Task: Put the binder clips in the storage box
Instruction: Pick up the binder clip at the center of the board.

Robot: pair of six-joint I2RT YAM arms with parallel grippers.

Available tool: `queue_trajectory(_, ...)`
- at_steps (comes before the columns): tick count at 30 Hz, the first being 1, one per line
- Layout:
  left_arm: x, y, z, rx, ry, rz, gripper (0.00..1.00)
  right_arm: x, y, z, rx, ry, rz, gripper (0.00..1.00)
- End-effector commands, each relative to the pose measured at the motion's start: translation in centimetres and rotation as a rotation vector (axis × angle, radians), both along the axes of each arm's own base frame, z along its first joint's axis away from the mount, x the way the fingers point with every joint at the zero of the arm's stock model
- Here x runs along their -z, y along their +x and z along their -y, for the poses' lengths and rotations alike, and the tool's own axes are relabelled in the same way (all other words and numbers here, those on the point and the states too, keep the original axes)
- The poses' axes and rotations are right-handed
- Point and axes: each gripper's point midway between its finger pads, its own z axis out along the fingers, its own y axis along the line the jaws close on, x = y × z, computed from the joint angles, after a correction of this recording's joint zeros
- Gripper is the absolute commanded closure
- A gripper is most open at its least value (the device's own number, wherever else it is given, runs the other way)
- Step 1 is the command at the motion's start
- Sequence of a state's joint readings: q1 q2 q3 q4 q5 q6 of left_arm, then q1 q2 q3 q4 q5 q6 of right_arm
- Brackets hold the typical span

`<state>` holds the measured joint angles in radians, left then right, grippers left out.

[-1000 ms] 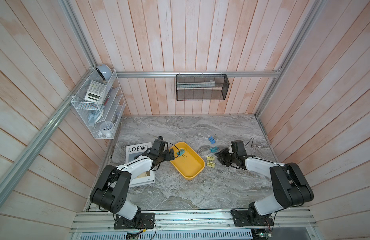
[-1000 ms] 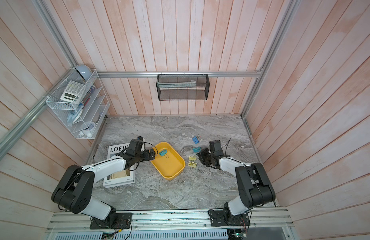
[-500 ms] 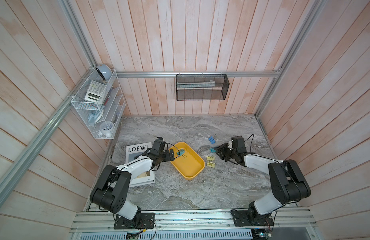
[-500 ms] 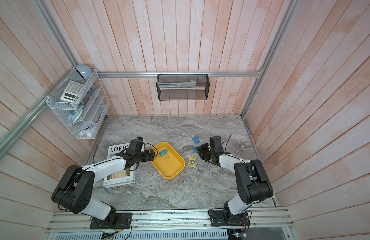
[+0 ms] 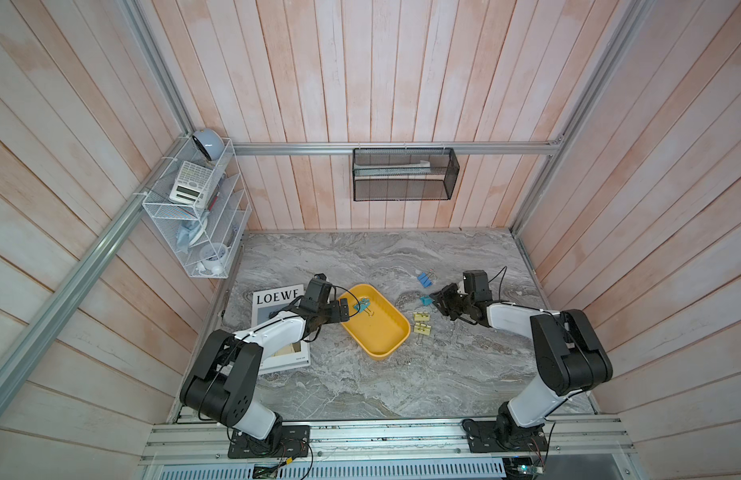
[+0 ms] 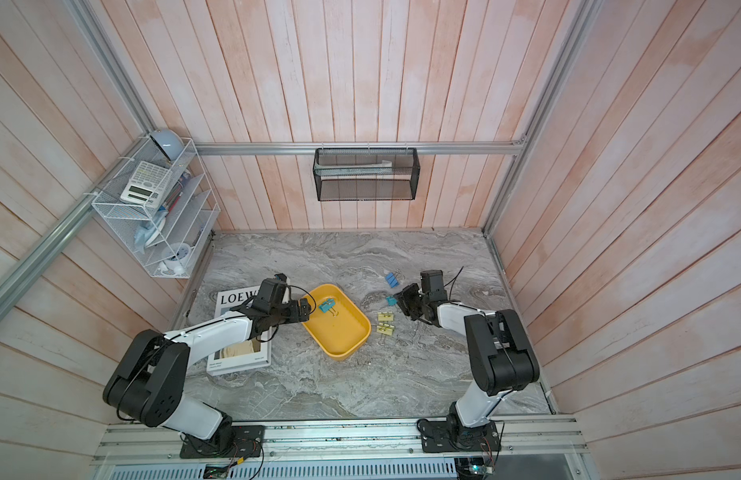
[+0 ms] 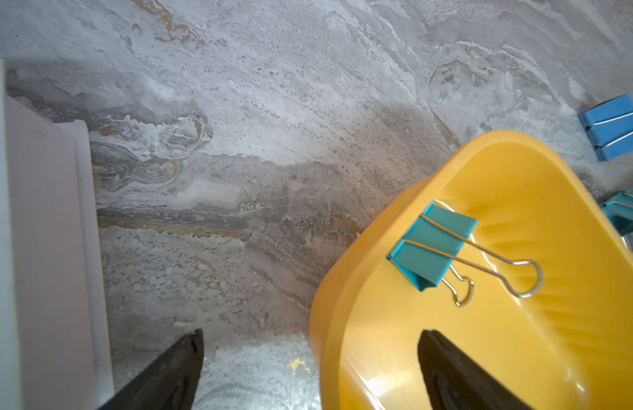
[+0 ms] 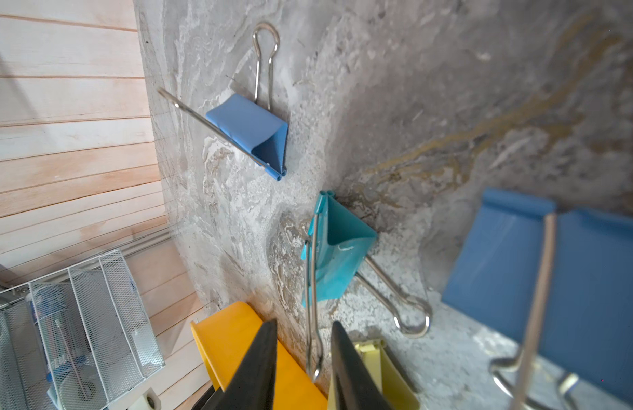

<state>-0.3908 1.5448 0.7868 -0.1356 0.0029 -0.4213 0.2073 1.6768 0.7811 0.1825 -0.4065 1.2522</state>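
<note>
storage box (image 5: 377, 337): sits on the marble table (image 5: 360, 386) between the two arms, its long sides slanted.
teal clip in the box (image 7: 430, 248): lies inside the tray at the end nearest the left arm, with its wire handles pointing further into the tray.
left gripper (image 7: 309, 335): the fingers are spread wide and hold nothing. One hangs over the box's rim, the other over bare table beside it.
right gripper (image 8: 302, 323): low over the table, right of the box. The fingers are narrowly apart and straddle the raised wire handle of the teal clip on the table (image 8: 338, 248). A sliver of gap shows on each side of the wire.
pale yellow clips (image 5: 421, 317): two, on the table just beside the box's right side.
blue clips (image 5: 423, 279): two, on the table, one of them nearer the back wall than the teal one.
magazine (image 5: 277, 297): lies flat under the left arm, left of the box.
</note>
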Motion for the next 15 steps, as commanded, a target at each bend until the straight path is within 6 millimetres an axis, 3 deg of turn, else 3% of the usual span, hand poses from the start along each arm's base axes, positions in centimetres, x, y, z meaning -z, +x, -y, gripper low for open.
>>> queue_trajectory(1, 0.71, -0.38, -0.45, 0.008, 0.024, -0.02, 0.0, 0.07, 0.69, 0.27, 0.003, -0.007, -0.003, 0.73)
queue_trajectory(15, 0.95, -0.49, -0.58, 0.007, 0.03, -0.025, 0.0, -0.15, 1.47, 0.63, -0.006, -0.019, 0.0, 1.0)
